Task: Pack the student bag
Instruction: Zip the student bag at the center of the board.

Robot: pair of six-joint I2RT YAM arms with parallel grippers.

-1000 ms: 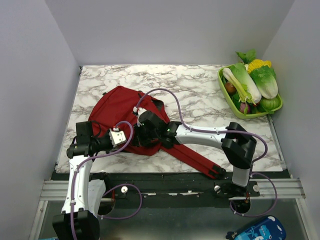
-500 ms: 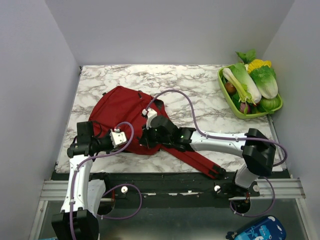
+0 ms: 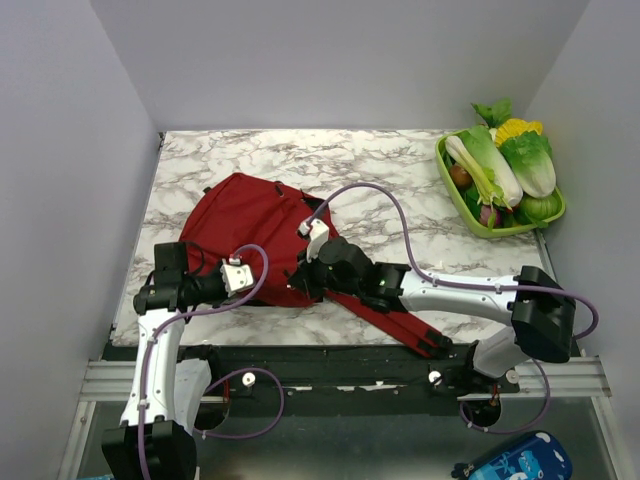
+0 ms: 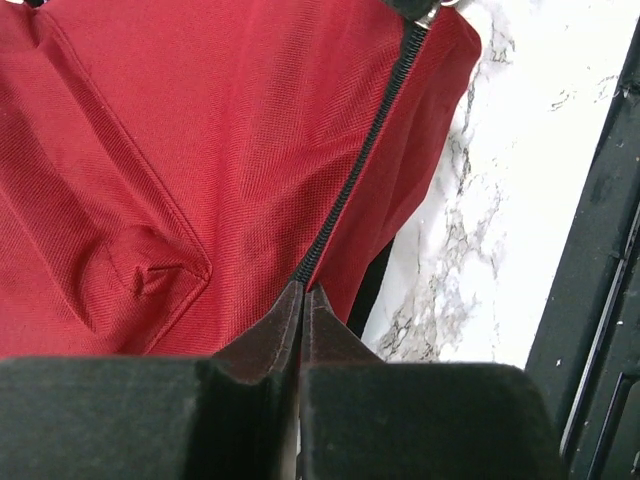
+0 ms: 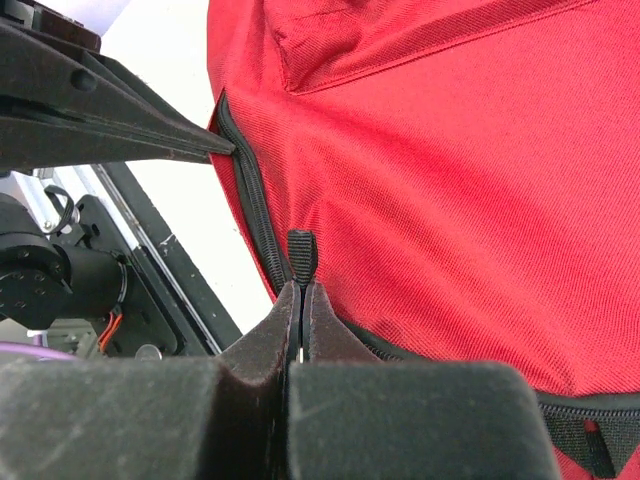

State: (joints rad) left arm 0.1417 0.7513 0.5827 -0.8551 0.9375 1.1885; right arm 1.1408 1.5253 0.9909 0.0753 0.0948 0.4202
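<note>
Changed: your right arm has stretched out low, elbow swung away from the student bag (image 3: 235, 220), and the right gripper (image 5: 300, 300) has slid along the bag's near edge. The left arm has stayed put.
Right jaws: pressed together on the black zipper pull (image 5: 302, 250), ready to draw the zipper (image 4: 362, 165) along.
Left jaws: the left gripper (image 4: 303, 300) pinches the bag's fabric at the zipper's end, likely anchoring it against that pull.
Bag: flat on the marble table (image 3: 400, 180), beneath both grippers.
</note>
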